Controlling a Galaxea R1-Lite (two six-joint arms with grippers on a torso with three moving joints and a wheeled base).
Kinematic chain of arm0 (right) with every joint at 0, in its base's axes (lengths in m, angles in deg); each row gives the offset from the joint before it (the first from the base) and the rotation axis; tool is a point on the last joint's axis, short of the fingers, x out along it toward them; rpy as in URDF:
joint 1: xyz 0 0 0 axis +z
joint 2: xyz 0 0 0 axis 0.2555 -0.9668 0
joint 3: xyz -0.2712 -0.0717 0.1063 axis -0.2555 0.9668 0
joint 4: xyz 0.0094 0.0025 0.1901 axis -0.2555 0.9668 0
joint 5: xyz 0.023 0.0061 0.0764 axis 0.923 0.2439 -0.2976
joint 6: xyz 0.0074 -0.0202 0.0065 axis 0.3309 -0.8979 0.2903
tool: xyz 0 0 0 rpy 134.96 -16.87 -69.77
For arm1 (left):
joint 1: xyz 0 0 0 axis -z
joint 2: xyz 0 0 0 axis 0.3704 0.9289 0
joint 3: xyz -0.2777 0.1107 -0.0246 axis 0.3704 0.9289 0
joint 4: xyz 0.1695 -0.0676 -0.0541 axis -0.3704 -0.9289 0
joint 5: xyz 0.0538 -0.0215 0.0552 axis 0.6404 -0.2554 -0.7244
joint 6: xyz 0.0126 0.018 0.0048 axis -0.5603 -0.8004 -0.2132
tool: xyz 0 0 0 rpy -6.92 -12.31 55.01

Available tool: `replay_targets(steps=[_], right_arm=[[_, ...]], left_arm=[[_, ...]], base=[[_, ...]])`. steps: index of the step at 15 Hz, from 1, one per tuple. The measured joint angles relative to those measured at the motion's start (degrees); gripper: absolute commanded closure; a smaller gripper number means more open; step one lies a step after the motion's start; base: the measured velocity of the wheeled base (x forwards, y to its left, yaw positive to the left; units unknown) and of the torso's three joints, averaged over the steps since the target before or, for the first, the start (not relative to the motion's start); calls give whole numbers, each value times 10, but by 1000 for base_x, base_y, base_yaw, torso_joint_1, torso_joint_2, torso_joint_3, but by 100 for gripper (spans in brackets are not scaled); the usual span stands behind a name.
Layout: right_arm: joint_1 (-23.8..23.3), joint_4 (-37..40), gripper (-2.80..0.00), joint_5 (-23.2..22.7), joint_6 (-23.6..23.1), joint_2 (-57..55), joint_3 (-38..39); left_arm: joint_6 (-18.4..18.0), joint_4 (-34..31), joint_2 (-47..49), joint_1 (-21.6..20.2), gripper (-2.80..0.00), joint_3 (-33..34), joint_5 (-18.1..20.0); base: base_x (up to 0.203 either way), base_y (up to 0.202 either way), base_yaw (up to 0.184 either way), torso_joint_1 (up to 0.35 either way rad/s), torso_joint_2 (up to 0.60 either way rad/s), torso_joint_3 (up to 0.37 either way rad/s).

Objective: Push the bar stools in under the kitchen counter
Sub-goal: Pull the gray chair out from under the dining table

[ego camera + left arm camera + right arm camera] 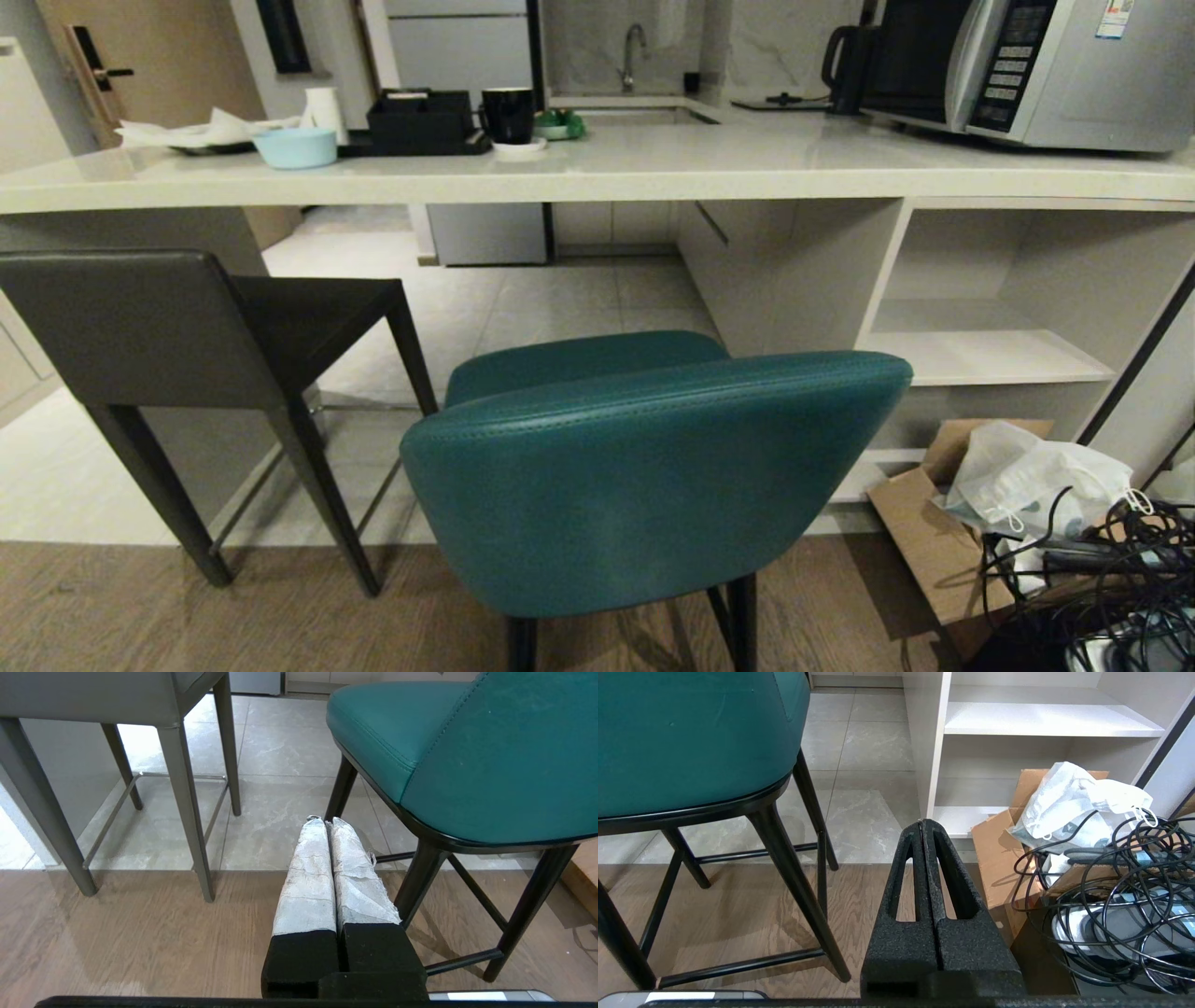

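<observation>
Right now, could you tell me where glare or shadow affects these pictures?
Head view: soft glare on the kitchen counter, dim shadow beneath it. Left wrist view: bright patch on the floor tiles behind the grey stool. Right wrist view: unevenly lit shelving.

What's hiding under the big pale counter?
Under the pale cream stone-look counter there is grey tiled floor, the seat of the angular dark grey stool and white open shelves. The padded teal stool covers the floor behind its back.
</observation>
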Motion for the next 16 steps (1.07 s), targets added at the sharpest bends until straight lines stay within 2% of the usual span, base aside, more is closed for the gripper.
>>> replay_targets(steps=[5, 16], right_arm=[[0, 0, 0, 0, 0, 0, 0], [0, 0, 0, 0, 0, 0, 0]], left_arm=[[12, 0, 0, 0, 0, 0, -1], [6, -11, 0, 0, 0, -3, 0]], base=[[0, 0, 0, 0, 0, 0], [0, 0, 0, 0, 0, 0]])
